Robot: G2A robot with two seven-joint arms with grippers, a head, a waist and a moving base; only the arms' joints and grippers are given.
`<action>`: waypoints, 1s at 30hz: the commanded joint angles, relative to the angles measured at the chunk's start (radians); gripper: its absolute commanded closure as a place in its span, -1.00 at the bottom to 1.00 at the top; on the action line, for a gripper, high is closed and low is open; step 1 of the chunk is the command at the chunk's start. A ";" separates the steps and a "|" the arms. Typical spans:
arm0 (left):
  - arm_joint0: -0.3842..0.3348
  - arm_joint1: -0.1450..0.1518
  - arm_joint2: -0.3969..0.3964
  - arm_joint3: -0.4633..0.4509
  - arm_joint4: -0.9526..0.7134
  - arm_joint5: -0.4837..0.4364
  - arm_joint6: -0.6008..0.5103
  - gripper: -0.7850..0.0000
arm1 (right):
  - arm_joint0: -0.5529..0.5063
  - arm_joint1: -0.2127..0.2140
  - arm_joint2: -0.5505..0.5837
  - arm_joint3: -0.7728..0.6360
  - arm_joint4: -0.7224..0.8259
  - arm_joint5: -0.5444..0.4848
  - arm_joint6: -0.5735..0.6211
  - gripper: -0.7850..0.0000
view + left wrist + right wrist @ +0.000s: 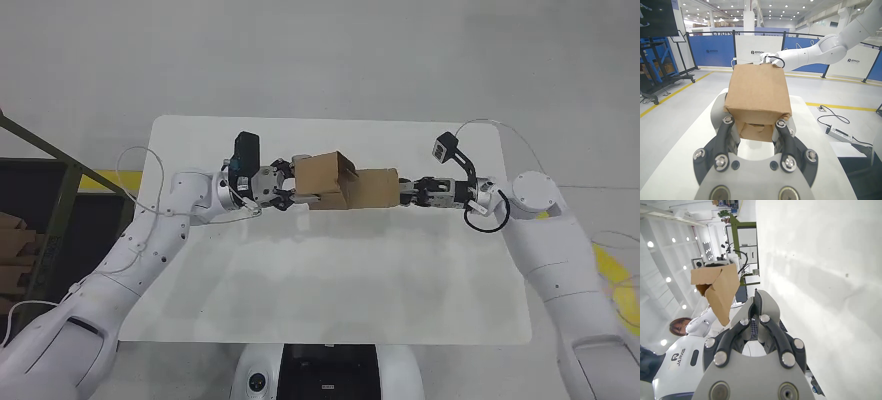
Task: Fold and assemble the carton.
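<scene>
The left claw point(753, 121) is clamped on one end of the carton point(757, 91), which is held over the desk point(330, 290) near the middle of its far edge. The right claw point(757, 306) is pressed together beside the opposite end. Flap folding is judged under way. Next, the loose end flap must be pushed in squarely.

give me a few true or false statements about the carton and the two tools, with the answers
1. The carton is between the left tool and the right tool. True.
2. The carton lies flat and unfolded. False: it is opened into a box shape.
3. The left tool's fingers straddle one end of the carton. True.
4. The right tool is wide open. False: its fingers are together.
</scene>
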 commanded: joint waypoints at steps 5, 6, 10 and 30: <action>-0.002 -0.004 0.015 0.005 0.000 0.000 -0.016 0.28 | -0.005 -0.012 -0.031 -0.089 0.040 0.005 -0.004 1.00; -0.004 -0.005 0.019 0.006 0.003 0.000 -0.022 0.28 | -0.002 -0.014 -0.036 -0.096 0.039 0.008 -0.009 1.00; -0.011 -0.006 0.030 0.013 0.007 0.000 -0.031 0.27 | 0.006 -0.020 -0.050 -0.111 0.047 0.012 -0.022 1.00; -0.026 -0.004 0.048 0.024 0.041 0.000 -0.067 0.28 | 0.030 -0.018 -0.049 -0.137 0.037 0.030 0.035 0.74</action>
